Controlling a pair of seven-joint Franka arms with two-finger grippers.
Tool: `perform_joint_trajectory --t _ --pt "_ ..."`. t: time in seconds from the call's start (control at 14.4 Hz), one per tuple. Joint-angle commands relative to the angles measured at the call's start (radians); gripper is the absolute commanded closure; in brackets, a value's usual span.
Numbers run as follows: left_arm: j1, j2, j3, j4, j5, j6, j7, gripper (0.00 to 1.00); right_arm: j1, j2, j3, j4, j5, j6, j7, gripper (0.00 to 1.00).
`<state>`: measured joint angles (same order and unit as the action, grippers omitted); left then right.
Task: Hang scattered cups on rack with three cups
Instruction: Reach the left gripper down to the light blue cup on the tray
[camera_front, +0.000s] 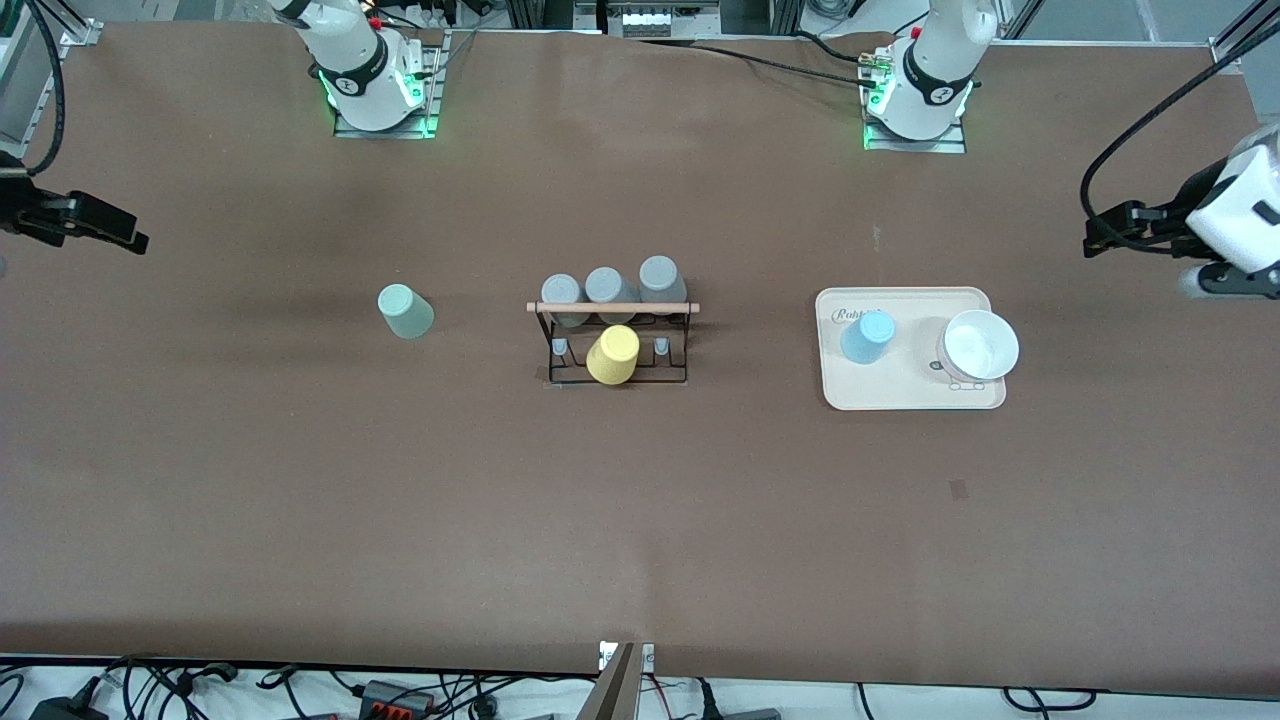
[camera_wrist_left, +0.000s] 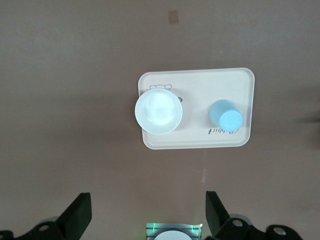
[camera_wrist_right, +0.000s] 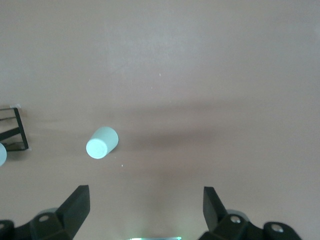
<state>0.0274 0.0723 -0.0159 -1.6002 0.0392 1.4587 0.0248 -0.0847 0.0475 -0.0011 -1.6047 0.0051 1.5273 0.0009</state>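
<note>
1. Mint-green cup (camera_front: 405, 311) stands on the bare brown table (camera_front: 640, 520) toward the right arm's end, well apart from the rack (camera_front: 615, 340); the right wrist view shows it standing mouth-down.
2. Light blue cup (camera_front: 867, 336) sits on the beige tray (camera_front: 915, 395) toward the left arm's end, beside a white bowl (camera_front: 978, 346).
3. The rack stands mid-table, its wooden rod across the top. Three grey cups (camera_front: 610, 288) sit along the side farther from the front camera, and a yellow cup (camera_front: 613, 354) sits on the nearer side, with grey pegs showing bare on either side of it.
4. Neither scattered cup is hung yet, so I judge the task to be at its start, with the first reach just begun.
5. The right gripper (camera_wrist_right: 142, 202) hangs high over the table near the mint-green cup, jaws spread wide, holding and touching nothing.
6. The left gripper (camera_wrist_left: 147, 210) hangs high over the table by the tray, jaws likewise spread wide and empty.
7. The next move probably calls for one gripper to descend onto its nearby cup, pinch the wall, then carry it mouth-down onto a free peg.
</note>
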Motion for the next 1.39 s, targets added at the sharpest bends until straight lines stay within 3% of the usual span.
perform_joint_trajectory --t 0.0,0.21,0.49,0.83,0.97,1.11,1.32 --pt "-0.007 0.072 -0.012 -0.001 -0.016 -0.055 0.033 0.00 0.029 0.034 0.004 0.003 0.006 -0.035 -0.003 0.00" --pt "-0.041 0.133 -0.062 -0.039 -0.016 0.085 0.024 0.00 0.034 0.058 0.004 -0.027 0.009 -0.023 0.002 0.00" --pt "-0.038 0.118 -0.113 -0.318 -0.018 0.507 0.009 0.00 0.040 0.057 0.004 -0.037 0.009 -0.025 0.002 0.00" --pt "-0.032 0.075 -0.209 -0.573 -0.018 0.819 -0.054 0.00 0.042 0.035 0.004 -0.073 0.004 -0.026 0.004 0.00" --pt "-0.035 0.081 -0.217 -0.627 -0.018 0.912 -0.054 0.00 0.042 -0.006 0.004 -0.133 0.004 0.013 0.005 0.00" --pt "-0.043 0.098 -0.222 -0.665 -0.018 0.983 -0.056 0.00 0.040 -0.093 0.004 -0.269 0.006 0.117 0.007 0.00" --pt "-0.041 0.104 -0.222 -0.696 -0.018 1.000 -0.056 0.00 0.039 -0.104 0.003 -0.288 0.006 0.123 0.007 0.00"
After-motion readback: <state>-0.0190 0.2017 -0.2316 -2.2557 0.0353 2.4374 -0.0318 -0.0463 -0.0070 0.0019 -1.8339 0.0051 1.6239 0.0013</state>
